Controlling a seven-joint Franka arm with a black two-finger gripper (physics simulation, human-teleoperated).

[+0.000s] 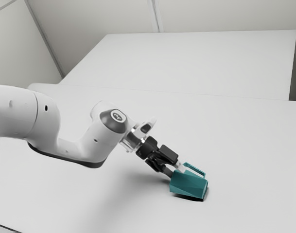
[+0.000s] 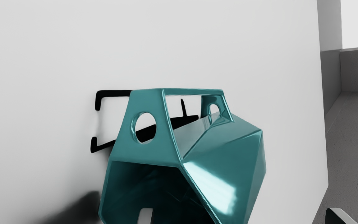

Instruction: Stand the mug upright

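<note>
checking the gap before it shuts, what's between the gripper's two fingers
Part of the mug, including its side wall, lies between the fingers in the wrist view.

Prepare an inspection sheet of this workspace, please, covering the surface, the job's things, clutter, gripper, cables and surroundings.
Surface: pale, smooth table, with shadows by the mug.
Job's things: teal mug, on its side, not upright; handle uppermost, mouth toward the gripper.
Clutter: nothing seen.
Gripper: black gripper, open at the mug; one finger inside the mouth, the other outside, apart from the mug's wall.
Cables: nothing seen.
Surroundings: pale walls with seams behind the table.
</note>
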